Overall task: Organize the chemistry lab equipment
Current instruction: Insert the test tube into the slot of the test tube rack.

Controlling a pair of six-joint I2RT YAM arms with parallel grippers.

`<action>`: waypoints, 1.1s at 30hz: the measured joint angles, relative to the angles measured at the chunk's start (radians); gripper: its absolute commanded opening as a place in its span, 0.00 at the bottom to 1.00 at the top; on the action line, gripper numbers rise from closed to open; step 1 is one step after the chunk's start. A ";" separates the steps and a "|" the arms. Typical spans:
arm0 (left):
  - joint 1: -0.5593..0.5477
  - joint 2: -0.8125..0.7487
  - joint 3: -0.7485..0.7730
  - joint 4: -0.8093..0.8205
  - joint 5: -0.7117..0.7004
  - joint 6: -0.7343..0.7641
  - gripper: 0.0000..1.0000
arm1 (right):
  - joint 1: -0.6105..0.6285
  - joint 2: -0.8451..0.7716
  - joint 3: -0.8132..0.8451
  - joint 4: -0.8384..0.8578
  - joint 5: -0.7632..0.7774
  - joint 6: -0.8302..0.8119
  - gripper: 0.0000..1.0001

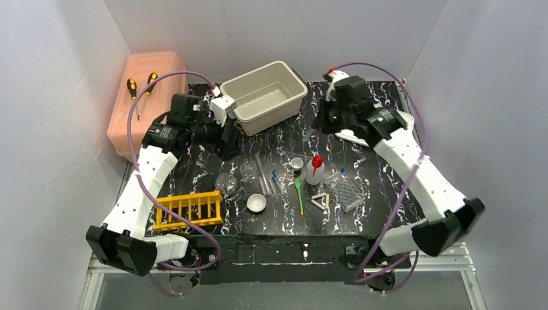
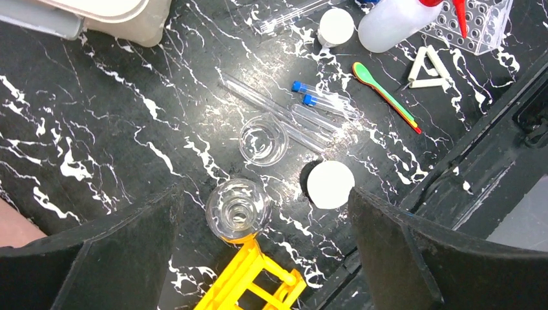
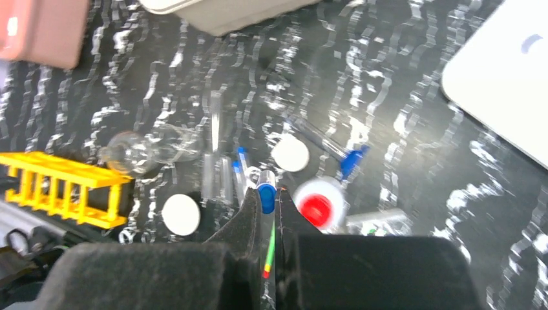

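**Top external view.** The lab items are lying scattered across the middle of the black white-veined surface (image 1: 271,223). A yellow slotted tube rack (image 1: 189,208) is sitting at near left, with a round clear glass flask (image 1: 226,184) just beyond it. To their right are a white bowl (image 1: 256,203), a green spoon (image 1: 298,194), a white triangle (image 1: 320,201) and a red-capped white squeeze bottle (image 1: 315,169). A beige rectangular bin (image 1: 274,115) is standing at the far edge. The left gripper (image 1: 227,143) is hanging above the flask's side of the surface. The right gripper (image 1: 321,126) is hanging beyond the bottle.

**Left wrist view.** The left fingers (image 2: 116,258) are standing spread wide and holding nothing. The flask is standing upright below and between them, just beside the rack's end and perhaps touching it. The bowl is lying near on the other side.

**Right wrist view.** The right fingers (image 3: 249,226) are pressing almost together and pinching a blue-capped small clear tube (image 3: 265,197) at their very tips. The surface beneath is showing blurred.

**Hazards (judged).**
- The tip-only pinch is leaving the smooth tube free to pivot or slip out, and it could fall onto the glassware below.
- A harder squeeze could crack the tube.
- If the left fingers come down off-centre, they could tip the flask or push it against the rack or the bowl.
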State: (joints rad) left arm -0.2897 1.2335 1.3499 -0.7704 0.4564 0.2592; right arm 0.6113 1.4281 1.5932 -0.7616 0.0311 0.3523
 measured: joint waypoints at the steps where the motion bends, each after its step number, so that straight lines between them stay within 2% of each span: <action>1: 0.001 0.008 0.013 -0.013 -0.007 -0.008 0.98 | -0.016 -0.035 -0.014 -0.016 0.026 -0.006 0.01; 7: 0.026 0.068 0.094 -0.090 -0.031 -0.047 0.98 | -0.035 -0.201 -0.155 -0.104 0.169 -0.009 0.01; 11: 0.054 0.108 0.129 -0.132 -0.030 -0.064 0.98 | -0.042 -0.254 -0.285 -0.124 0.258 0.018 0.01; 19: 0.099 0.161 0.175 -0.188 -0.025 -0.081 0.98 | -0.056 -0.275 -0.496 -0.057 0.372 0.070 0.01; 33: 0.111 0.164 0.175 -0.204 -0.025 -0.080 0.98 | -0.060 -0.291 -0.703 0.071 0.484 0.107 0.01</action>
State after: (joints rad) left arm -0.1783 1.3975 1.5249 -0.9745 0.4316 0.1787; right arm 0.5514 1.1374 0.8906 -0.6907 0.5148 0.4595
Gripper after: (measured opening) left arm 0.983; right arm 0.069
